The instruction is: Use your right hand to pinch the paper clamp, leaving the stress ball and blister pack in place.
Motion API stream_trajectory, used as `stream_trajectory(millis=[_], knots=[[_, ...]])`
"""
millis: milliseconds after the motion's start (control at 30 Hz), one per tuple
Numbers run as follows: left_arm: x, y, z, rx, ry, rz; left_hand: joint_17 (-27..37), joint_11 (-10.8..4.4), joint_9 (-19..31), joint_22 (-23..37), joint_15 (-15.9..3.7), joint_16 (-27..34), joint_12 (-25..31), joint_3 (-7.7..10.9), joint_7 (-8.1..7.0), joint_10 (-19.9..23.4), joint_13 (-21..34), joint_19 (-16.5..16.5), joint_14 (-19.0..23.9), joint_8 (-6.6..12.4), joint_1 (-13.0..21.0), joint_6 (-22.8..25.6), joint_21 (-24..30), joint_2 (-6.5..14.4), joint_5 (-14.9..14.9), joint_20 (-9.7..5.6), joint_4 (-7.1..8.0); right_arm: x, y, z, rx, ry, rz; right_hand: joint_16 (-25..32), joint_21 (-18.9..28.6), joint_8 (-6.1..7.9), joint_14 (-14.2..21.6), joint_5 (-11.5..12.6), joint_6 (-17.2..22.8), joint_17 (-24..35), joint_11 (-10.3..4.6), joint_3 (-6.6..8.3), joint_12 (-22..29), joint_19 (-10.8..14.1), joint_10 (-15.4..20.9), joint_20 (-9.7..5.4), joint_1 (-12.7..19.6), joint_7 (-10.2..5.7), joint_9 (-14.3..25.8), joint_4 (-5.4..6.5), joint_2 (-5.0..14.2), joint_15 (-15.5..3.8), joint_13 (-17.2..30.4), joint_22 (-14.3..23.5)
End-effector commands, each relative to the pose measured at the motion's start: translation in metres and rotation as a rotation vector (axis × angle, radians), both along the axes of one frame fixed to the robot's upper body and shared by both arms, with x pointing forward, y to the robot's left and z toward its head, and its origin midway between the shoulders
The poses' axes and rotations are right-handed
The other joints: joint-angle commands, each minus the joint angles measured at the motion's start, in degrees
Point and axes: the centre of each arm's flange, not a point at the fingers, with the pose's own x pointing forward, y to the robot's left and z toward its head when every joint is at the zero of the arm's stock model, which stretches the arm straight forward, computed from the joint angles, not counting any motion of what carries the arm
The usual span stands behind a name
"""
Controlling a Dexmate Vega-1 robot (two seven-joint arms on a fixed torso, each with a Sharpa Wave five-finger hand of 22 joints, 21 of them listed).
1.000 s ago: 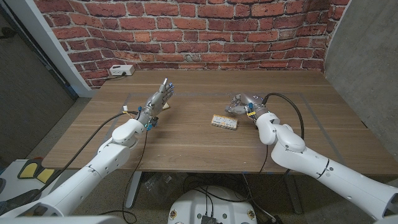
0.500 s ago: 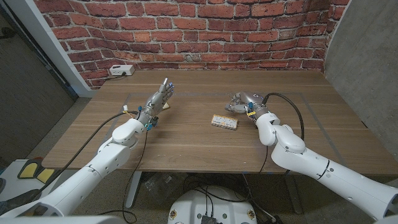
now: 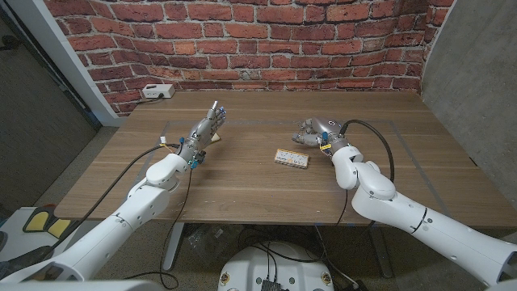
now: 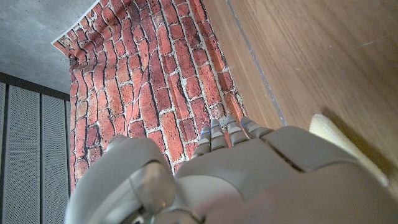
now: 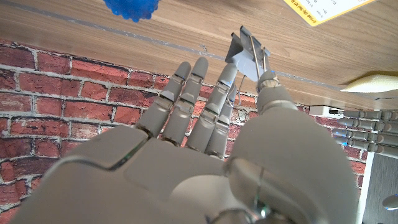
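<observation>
Lowest in the head view, both white arms rise from the bottom corners over the wooden worktop (image 3: 242,182). Just right of centre lies the blister pack (image 3: 292,158), a flat yellowish card, apart from both hands. Further up on the right, the right robot hand (image 3: 317,132) is reached toward the paper clamp (image 5: 247,48). In the right wrist view the thumb tip sits at the clamp's wire handles and one fingertip meets the clamp body from the other side, while the remaining fingers (image 5: 180,99) are extended beside it; whether the clamp is truly squeezed I cannot tell. The blue stress ball (image 5: 132,7) shows at that view's upper edge, well apart from the hand. On the head view's left, the left robot hand (image 3: 206,129) stands with fingers straight and apart, gripping nothing. Farthest back, a white box (image 3: 157,92) sits at the worktop's upper-left corner before the brick wall (image 3: 266,40).
</observation>
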Motion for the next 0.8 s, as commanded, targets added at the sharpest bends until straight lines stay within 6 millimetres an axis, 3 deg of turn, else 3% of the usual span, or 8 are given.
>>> stream_trajectory(millis=[33, 433, 800], knots=[[0.0008, 0.0001, -0.0003, -0.001, 0.002, 0.001, 0.26, -0.09, 0.23, 0.29, -0.23, 0.02, -0.17, -0.09, -0.11, 0.19, 0.12, -0.22, 0.23, -0.11, 0.09, -0.17, -0.11, 0.31, -0.19, 0.38, 0.28, 0.0005, 0.0016, 0.0014, -0.017, 0.003, -0.005, -0.18, -0.13, 0.36, 0.73, 0.01, 17.23, 0.09, -0.2, 0.52, -0.05, 0.18, 0.55, -1.43, -0.11, -7.5, 0.14, 0.37, 0.49, -3.47, 0.09, 0.22], [0.0004, -0.0002, 0.0011, 0.003, 0.0, 0.001, 0.26, -0.1, 0.23, 0.29, -0.2, 0.01, -0.17, -0.1, -0.16, 0.2, 0.12, -0.22, 0.21, -0.13, 0.17, -0.21, -0.11, 0.34, -0.25, 0.43, 0.29, 0.0, 0.0018, 0.0016, -0.035, 0.0, 0.001, -1.95, -0.84, -0.24, -3.46, -0.14, 18.57, 0.37, 0.67, 0.69, -3.88, -0.63, -6.61, 0.04, -0.31, -7.45, 0.49, 0.36, 1.23, -0.81, 0.33, 0.23], [-0.0008, -0.0017, 0.003, 0.01, -0.003, 0.001, 0.26, -0.1, 0.23, 0.29, -0.17, -0.01, -0.18, -0.09, -0.19, 0.17, 0.12, -0.21, 0.16, -0.12, 0.25, -0.19, -0.11, 0.39, -0.31, 0.46, 0.31, -0.0007, 0.0029, 0.0035, -0.067, 0.012, 0.001, -1.78, -1.24, 0.04, -4.06, -0.14, 20.26, 0.29, -0.39, 1.47, -3.58, -1.14, -5.0, 0.4, 0.73, -6.02, 0.56, -0.53, 1.4, -0.76, 0.5, 0.22]])
